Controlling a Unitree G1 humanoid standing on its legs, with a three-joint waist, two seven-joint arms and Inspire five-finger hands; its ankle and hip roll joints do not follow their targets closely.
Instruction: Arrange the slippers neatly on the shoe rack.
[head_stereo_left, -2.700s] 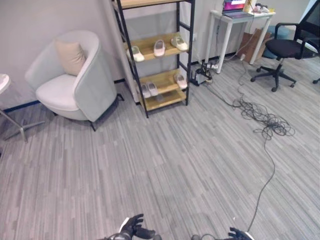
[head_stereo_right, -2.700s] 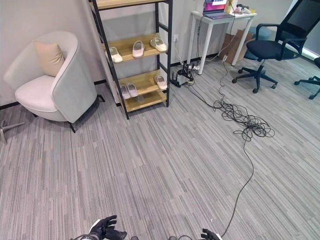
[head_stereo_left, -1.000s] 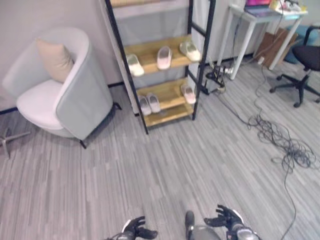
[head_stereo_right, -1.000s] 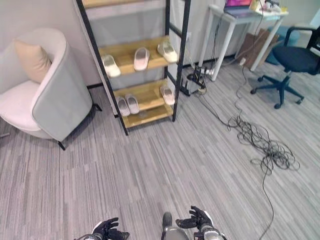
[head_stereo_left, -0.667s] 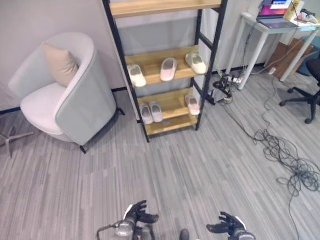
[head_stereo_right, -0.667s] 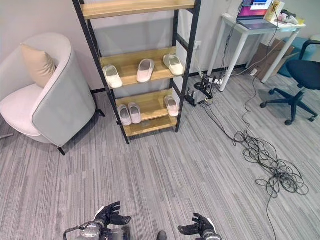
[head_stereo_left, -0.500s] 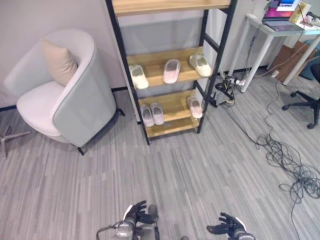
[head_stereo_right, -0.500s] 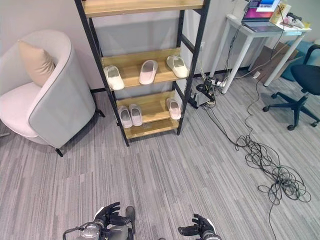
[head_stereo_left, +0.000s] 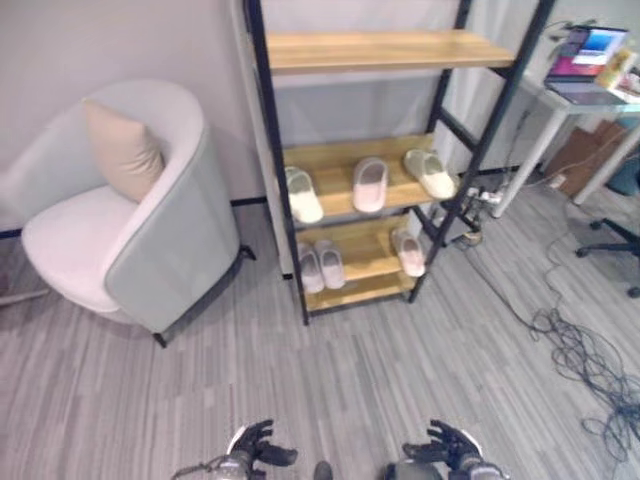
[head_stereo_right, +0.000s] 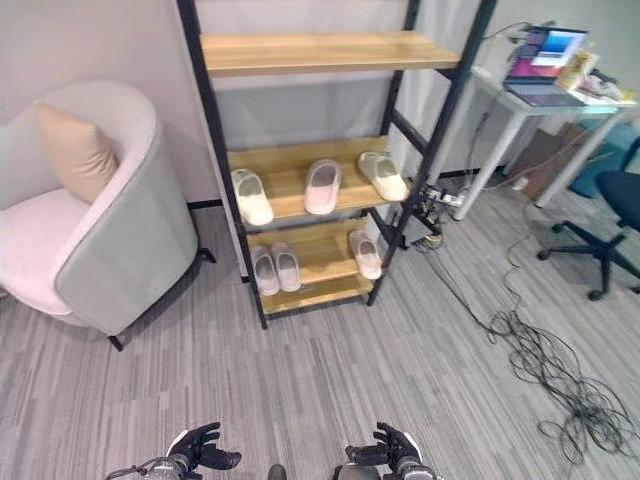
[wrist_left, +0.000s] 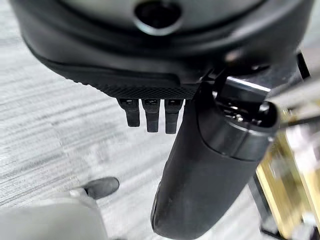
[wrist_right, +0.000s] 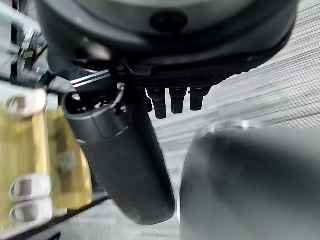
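Hovering low over the grey floor (head_stereo_left: 400, 380), the left hand (head_stereo_left: 250, 456) and right hand (head_stereo_left: 447, 457) hold nothing, fingers loosely spread. Farther off, the shoe rack (head_stereo_left: 300, 265) carries slippers (head_stereo_left: 369, 184): three on its middle shelf, three on the bottom one. An armchair (head_stereo_left: 150, 240) stands beside its left.

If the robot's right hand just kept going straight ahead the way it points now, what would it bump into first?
Probably the floor. The right hand is open and low, with bare floor ahead, then likely the rack's bottom shelf near a slipper. Depth is hard to judge.
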